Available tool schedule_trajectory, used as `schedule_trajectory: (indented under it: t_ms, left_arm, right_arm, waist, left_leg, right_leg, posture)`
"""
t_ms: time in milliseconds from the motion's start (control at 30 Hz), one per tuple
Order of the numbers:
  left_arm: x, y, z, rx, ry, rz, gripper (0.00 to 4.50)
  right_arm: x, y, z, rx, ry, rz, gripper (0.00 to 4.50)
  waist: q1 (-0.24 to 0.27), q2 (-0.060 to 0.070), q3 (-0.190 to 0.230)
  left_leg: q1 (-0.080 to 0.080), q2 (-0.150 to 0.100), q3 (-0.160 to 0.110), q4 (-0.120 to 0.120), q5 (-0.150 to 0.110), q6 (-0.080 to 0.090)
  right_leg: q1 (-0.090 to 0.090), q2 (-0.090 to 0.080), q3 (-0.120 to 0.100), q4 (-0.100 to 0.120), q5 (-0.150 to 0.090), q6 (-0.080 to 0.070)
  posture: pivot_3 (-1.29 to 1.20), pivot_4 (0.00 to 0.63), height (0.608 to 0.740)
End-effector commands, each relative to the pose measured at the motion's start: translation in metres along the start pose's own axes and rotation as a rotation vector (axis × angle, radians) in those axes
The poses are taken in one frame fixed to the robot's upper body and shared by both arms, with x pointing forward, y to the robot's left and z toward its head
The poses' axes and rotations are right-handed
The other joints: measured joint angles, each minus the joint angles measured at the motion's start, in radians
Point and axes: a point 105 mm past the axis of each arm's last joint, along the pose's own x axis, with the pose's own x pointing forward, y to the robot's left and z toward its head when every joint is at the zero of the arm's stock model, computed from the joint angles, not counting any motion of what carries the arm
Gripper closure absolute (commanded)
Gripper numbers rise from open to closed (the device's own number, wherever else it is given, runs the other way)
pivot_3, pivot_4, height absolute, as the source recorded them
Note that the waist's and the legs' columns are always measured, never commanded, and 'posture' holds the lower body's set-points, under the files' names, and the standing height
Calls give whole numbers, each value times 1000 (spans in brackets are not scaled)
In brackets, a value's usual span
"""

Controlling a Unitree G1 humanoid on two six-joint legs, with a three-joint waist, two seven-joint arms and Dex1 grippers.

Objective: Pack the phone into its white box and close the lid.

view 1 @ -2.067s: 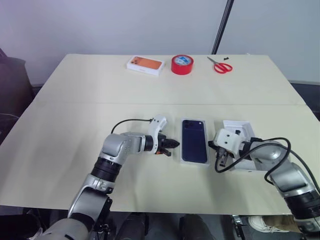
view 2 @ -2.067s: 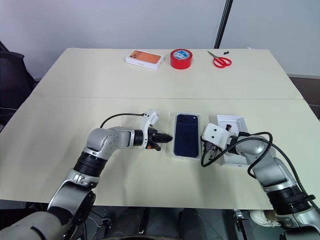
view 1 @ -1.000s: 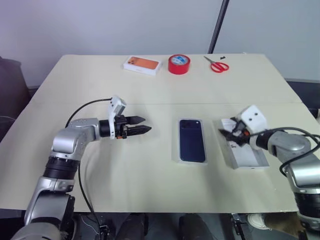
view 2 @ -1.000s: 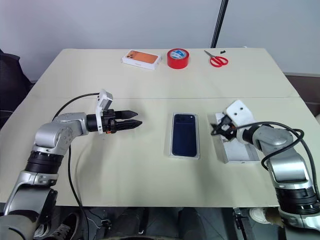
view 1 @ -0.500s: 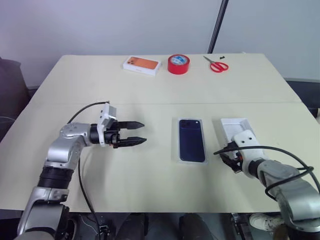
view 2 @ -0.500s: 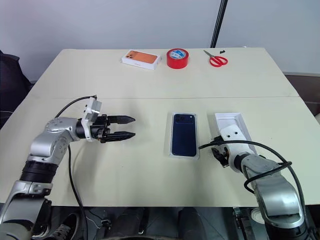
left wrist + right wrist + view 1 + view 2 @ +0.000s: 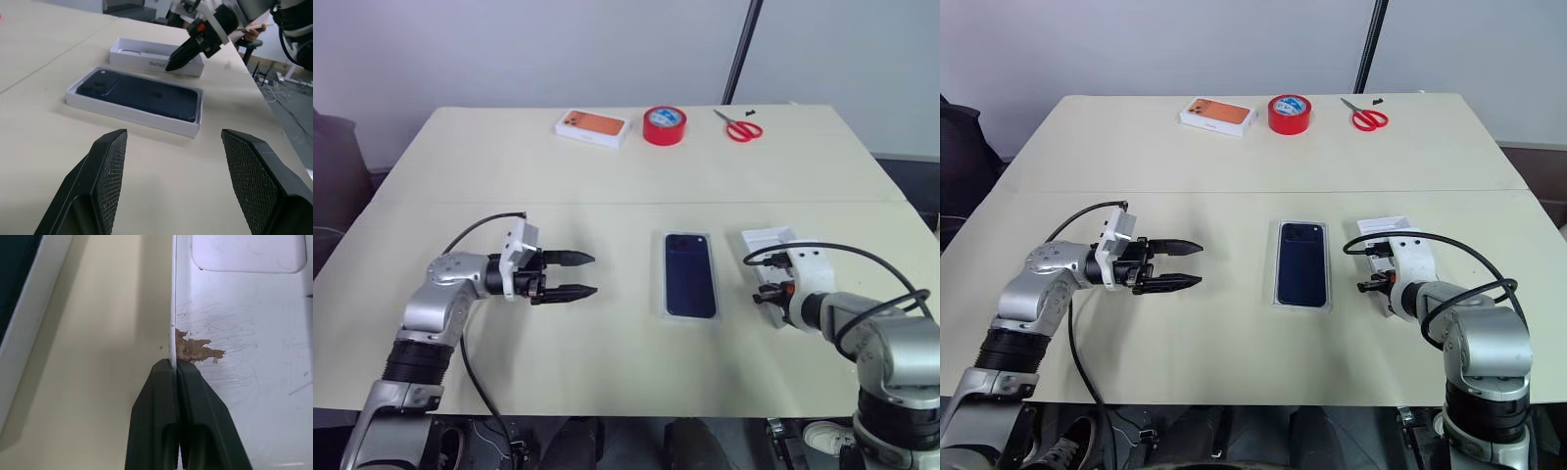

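While my right pincer pinches the thin side wall of the lid, my left pincer hangs over the table with its fingers wide apart. The navy phone lies in the white box, just left of the lid.

Nothing legible is showing anywhere. A line of small dark print is running along the side wall of the lid, at about one o'clock from the phone, but it is staying too small to read.
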Motion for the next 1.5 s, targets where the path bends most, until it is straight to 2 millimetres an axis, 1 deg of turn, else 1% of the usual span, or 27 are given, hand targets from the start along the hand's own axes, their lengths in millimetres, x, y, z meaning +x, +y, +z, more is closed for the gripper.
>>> schedule_trajectory:
  t_ms: [33, 67, 133, 167, 233, 300, 333, 400, 500, 567, 633, 667, 733, 800, 867, 967, 1000, 1100, 1167, 1233, 1300, 1333, 1400, 1433, 1500]
  left_arm:
    - [-2, -3, 7, 39, -11, 9, 1243]
    - [-2, -3, 7, 35, -11, 12, 1243]
    - [-2, -2, 7, 37, -12, 26, 1243]
    - [-2, -1, 7, 34, -17, 33, 1243]
    - [-2, 1, 8, 26, -22, 45, 1243]
    - [-1, 4, 9, 26, -28, 56, 1243]
    - [-1, 5, 10, 27, -31, 63, 1243]
    - [0, 8, 12, 26, -39, 79, 1243]
    - [1, 11, 12, 18, -47, 89, 1243]
    - [6, 13, 14, 12, -55, 95, 1243]
    - [8, 13, 15, 13, -61, 100, 1243]
    - [8, 14, 16, 11, -64, 103, 1243]
    - [9, 16, 18, 13, -80, 124, 1243]
    - [10, 18, 20, 13, -96, 142, 1243]
    - [10, 19, 22, 8, -116, 156, 1243]
    - [9, 19, 23, -1, -130, 172, 1243]
    - [9, 19, 23, -5, -136, 180, 1243]
    - [12, 17, 20, -9, -142, 186, 1243]
    - [15, 15, 17, -27, -145, 186, 1243]
    - [17, 14, 12, -39, -134, 187, 1243]
    - [21, 11, 6, -72, -130, 174, 1797]
    - [22, 10, 5, -76, -131, 176, 2142]
    - [24, 10, 3, -77, -133, 186, 3002]
    - [24, 10, 2, -80, -130, 191, 3600]
    - [27, 11, 0, -89, -130, 199, 4475]
  right_arm:
    - [-1, -3, 9, 6, -22, -13, 4447]
    - [-1, -3, 13, 19, -36, -15, 4447]
    - [-2, 0, 29, 64, -102, 5, 4447]
    - [-3, 3, 42, 96, -153, 22, 4447]
    - [-8, 16, 69, 146, -277, 111, 4447]
    - [-12, 28, 82, 154, -344, 188, 4447]
    - [-14, 37, 88, 191, -366, 256, 4447]
    - [-17, 66, 97, 321, -418, 499, 4447]
    - [-20, 91, 104, 454, -455, 714, 4447]
    - [-31, 116, 118, 532, -495, 953, 4447]
    - [-43, 132, 125, 577, -519, 1138, 4447]
    - [-46, 136, 124, 594, -514, 1193, 4447]
    - [-47, 146, 110, 569, -457, 1242, 4447]
    - [-44, 154, 91, 557, -377, 1252, 4447]
    - [-42, 159, 78, 597, -326, 1273, 4447]
    - [-43, 166, 62, 594, -262, 1291, 4447]
    - [-43, 167, 60, 594, -252, 1290, 4447]
    - [-44, 171, 66, 664, -254, 1304, 4447]
    - [-39, 173, 68, 712, -231, 1287, 4447]
    - [-32, 174, 64, 749, -189, 1262, 4447]
    - [-27, 173, 62, 781, -170, 1239, 4500]
    - [-24, 172, 64, 801, -169, 1222, 4500]
    - [-19, 169, 69, 825, -170, 1185, 4500]
    - [-18, 168, 71, 835, -172, 1174, 4500]
    - [-16, 167, 71, 839, -168, 1159, 4500]
  waist:
    - [-1, 0, 0]
    - [-3, 0, 0]
    - [-6, 0, 0]
    - [-9, 1, 0]
    - [-20, 1, 0]
    - [-23, 1, 0]
    - [-23, 1, 0]
    - [-23, 1, 0]
    - [-25, 2, 1]
    - [-25, 2, 1]
    - [-25, 3, 1]
    - [-25, 3, 1]
    - [-25, 3, 1]
    - [-26, 3, 1]
    - [-27, 3, 1]
    - [-35, 3, 1]
    - [-39, 4, 1]
    - [-50, 4, 1]
    - [-50, 4, 1]
    - [-49, 4, 1]
    - [-48, 4, 1]
    - [-47, 4, 1]
    - [-47, 3, 1]
    - [-47, 3, 1]
    - [-48, 3, 1]
  left_leg:
    - [0, 0, 0, 0, 0, 0]
    - [0, 0, 0, 0, 0, 0]
    - [0, 0, 1, 0, 0, 0]
    - [0, 0, 1, 0, 0, 0]
    - [0, 0, 1, 0, 0, 0]
    - [0, 0, 1, 0, 0, 0]
    - [0, 1, 1, 0, 0, 0]
    - [0, 0, 1, 0, 0, 0]
    - [0, 1, 1, 0, 1, -1]
    - [0, 0, 1, 0, 1, -1]
    - [0, 0, 2, 0, 1, -1]
    - [0, 0, 2, 0, 1, -1]
    - [0, 0, 1, 0, 1, -1]
    - [0, 0, 2, 0, 1, -1]
    - [0, 0, 2, 0, 1, -1]
    - [0, 0, 4, 1, 1, -1]
    - [0, 0, 4, 0, 1, -1]
    - [0, 1, 4, 0, 1, -1]
    - [0, 1, 4, 0, 1, -1]
    - [0, 1, 4, 0, 1, -1]
    - [0, 1, 4, 0, 1, -1]
    - [0, 1, 4, 0, 1, -1]
    - [0, 0, 5, 0, 1, -1]
    - [0, 0, 5, 0, 1, -1]
    - [0, 1, 5, 0, 1, -1]
  right_leg:
    - [0, 0, 0, 0, 0, 0]
    - [0, 0, 0, 0, 0, 0]
    - [-1, 0, 1, 1, 0, 0]
    - [-1, 0, 1, 1, 0, 0]
    - [-2, 0, 1, 2, 0, 0]
    - [-3, 0, 1, 4, 0, 0]
    - [-3, 0, 1, 4, 0, 0]
    - [-3, 0, 1, 4, 0, 0]
    - [-4, 0, 2, 6, 0, 0]
    - [-5, 0, 2, 10, 0, 0]
    - [-5, 0, 3, 12, 0, 0]
    - [-6, 0, 3, 13, 0, 0]
    - [-6, -1, 3, 13, 0, 0]
    - [-6, -1, 4, 13, 0, 0]
    - [-7, -1, 4, 13, 0, 0]
    - [-8, -1, 7, 13, 0, 0]
    - [-9, -1, 7, 13, 0, 0]
    - [-9, 0, 7, 14, 0, 0]
    - [-9, 0, 8, 14, 0, 0]
    - [-9, 1, 8, 14, 0, 0]
    - [-9, 1, 8, 14, 0, 0]
    - [-9, 1, 8, 14, 0, 0]
    - [-9, 0, 8, 14, 0, 0]
    - [-9, 1, 8, 14, 0, 0]
    - [-9, 1, 8, 14, 0, 0]
  posture:
    - [0, 150, 740]
    - [0, 150, 740]
    - [0, 150, 740]
    - [0, 150, 740]
    - [0, 150, 740]
    - [0, 150, 740]
    - [0, 150, 740]
    - [0, 150, 740]
    - [0, 150, 740]
    - [0, 150, 740]
    - [0, 150, 740]
    - [0, 150, 740]
    - [0, 150, 740]
    - [0, 150, 740]
    - [0, 150, 740]
    - [0, 150, 740]
    - [0, 150, 740]
    - [0, 150, 740]
    - [0, 150, 740]
    - [0, 150, 740]
    - [0, 150, 740]
    - [0, 150, 740]
    - [0, 150, 740]
    - [0, 150, 740]
    - [0, 150, 740]
